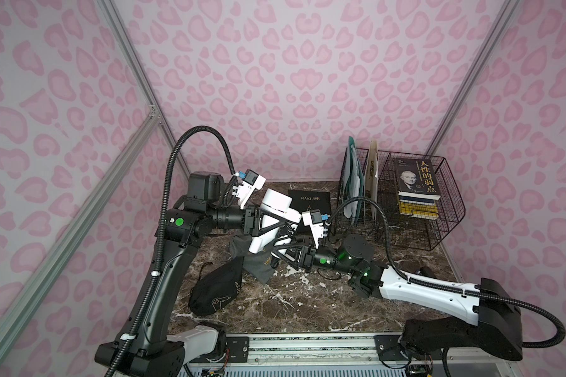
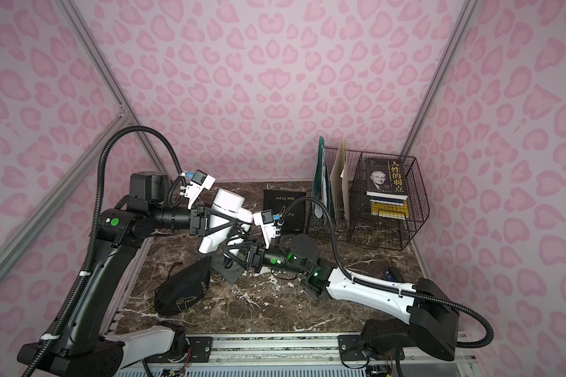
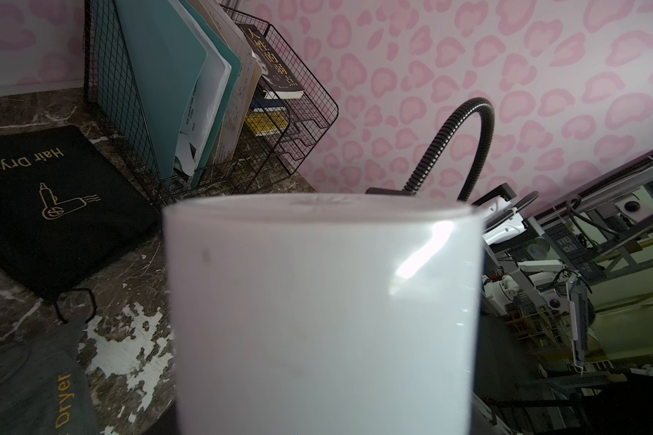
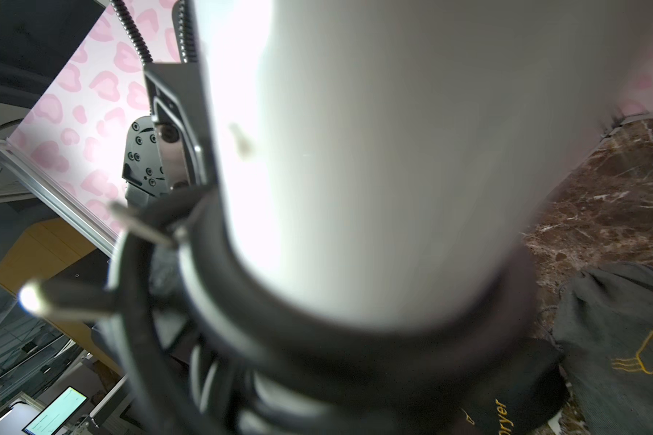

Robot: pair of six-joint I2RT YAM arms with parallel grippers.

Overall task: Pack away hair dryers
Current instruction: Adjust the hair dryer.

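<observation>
White hair dryer [image 3: 317, 301] is filling both wrist cams, so that's your piece. In both top views it hangs tilted between the two arms, clear of the bench [image 1: 307, 303] and over the middle of it.

Round it, big to small:
- bulging black pouch [image 1: 214, 290] at the front on your left side. It looks stuffed, so my guess is one dryer's already bagged, though you can't see inside.
- grey pouch [image 1: 260, 272] lying limp and crumpled right under the white dryer, partly hidden by it.
- flat black pouch [image 1: 309, 199] at the back, just beside the wire rack [image 1: 406, 202], looking empty.
- left tool [image 1: 283, 222] pinching the fat barrel from the side.
- right tool [image 1: 280, 249] still part open around the handle end, right where the black cord [image 4: 242, 357] is wound.

So I'd say you're mid-way through bagging this one: dryer lifted and held by the left tool only, pouch not opened yet. Can't spot either dark dryer anywhere.

Next move, I reckon, one tool has to let go and deal with the grey pouch, because it's floppy and the mouth won't stay open by itself. Close the right on the handle, free the left, pull the pouch mouth open, then feed the dryer in handle first so the cord doesn't snag on the fabric.
</observation>
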